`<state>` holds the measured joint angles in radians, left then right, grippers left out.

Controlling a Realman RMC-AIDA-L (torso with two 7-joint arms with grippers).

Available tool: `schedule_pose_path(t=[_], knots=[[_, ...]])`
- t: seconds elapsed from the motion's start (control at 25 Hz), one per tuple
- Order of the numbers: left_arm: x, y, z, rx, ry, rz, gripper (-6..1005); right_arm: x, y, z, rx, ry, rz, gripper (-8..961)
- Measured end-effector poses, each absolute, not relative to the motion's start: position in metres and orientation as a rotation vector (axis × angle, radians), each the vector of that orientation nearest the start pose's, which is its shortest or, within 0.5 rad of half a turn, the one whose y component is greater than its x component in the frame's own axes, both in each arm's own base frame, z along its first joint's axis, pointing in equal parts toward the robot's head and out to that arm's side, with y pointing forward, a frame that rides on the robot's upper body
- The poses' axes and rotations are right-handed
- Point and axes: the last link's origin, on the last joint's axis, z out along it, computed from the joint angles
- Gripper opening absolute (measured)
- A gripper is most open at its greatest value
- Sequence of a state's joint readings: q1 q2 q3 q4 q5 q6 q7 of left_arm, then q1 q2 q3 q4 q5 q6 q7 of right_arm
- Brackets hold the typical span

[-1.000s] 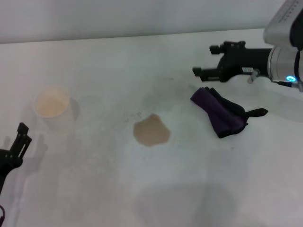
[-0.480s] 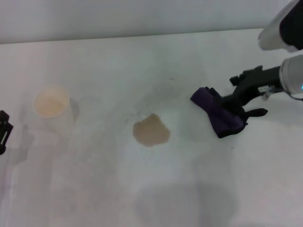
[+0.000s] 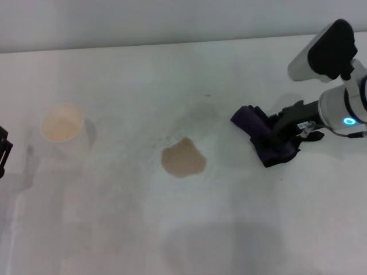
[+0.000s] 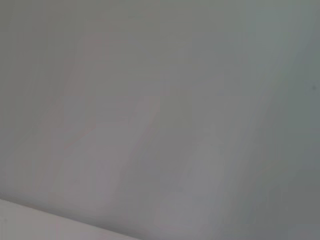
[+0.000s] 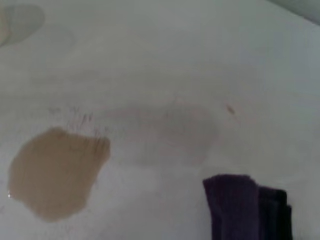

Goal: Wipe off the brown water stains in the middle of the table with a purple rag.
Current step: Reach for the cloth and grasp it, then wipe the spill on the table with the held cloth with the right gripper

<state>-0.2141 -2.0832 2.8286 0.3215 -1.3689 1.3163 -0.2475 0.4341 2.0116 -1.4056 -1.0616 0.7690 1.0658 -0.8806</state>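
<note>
White tabletop (image 3: 189,229) still carried the brown water stains (image 3: 182,158), unwiped. Your right gripper (image 3: 279,129) sat on the purple rag (image 3: 264,139); jaw state could not be determined. The stain lay well beyond the jaws; grasping and wiping remained.

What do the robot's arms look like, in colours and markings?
The right arm has a smooth silver-white shell with a black patch near its top, and a small glowing blue ring light. Its tool is matte black and angular. Only a black sliver of the left tool shows at the head view's edge.
</note>
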Motion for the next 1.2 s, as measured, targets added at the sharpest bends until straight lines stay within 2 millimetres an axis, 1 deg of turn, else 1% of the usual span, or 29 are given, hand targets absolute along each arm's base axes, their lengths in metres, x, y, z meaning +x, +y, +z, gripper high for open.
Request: schedule_pose_path(t=[0.16, 0.36, 0.56, 0.88, 1.04, 1.12, 1.2], knots=[[-0.348, 0.242, -0.045, -1.468, -0.84, -0.85, 885, 0.281, 0.365, -0.013, -2.472, 0.893, -0.272, 828], [-0.348, 0.243, -0.044, -1.471, -0.833, -0.849, 886, 0.283, 0.365, -0.01, -2.456, 0.915, -0.259, 626], [-0.348, 0.246, -0.042, -1.476, -0.821, -0.846, 886, 0.284, 0.366, -0.008, -2.445, 0.928, -0.247, 382], [-0.35, 0.247, -0.04, -1.48, -0.812, -0.835, 885, 0.282, 0.366, -0.01, -2.451, 0.937, -0.231, 196], [-0.351, 0.247, -0.04, -1.48, -0.809, -0.831, 885, 0.27, 0.365, -0.012, -2.493, 0.935, -0.178, 138], [-0.352, 0.246, -0.039, -1.48, -0.807, -0.825, 885, 0.255, 0.363, -0.015, -2.55, 0.902, -0.139, 114], [-0.354, 0.246, -0.038, -1.477, -0.81, -0.823, 885, 0.241, 0.358, -0.024, -2.628, 0.842, -0.109, 114]])
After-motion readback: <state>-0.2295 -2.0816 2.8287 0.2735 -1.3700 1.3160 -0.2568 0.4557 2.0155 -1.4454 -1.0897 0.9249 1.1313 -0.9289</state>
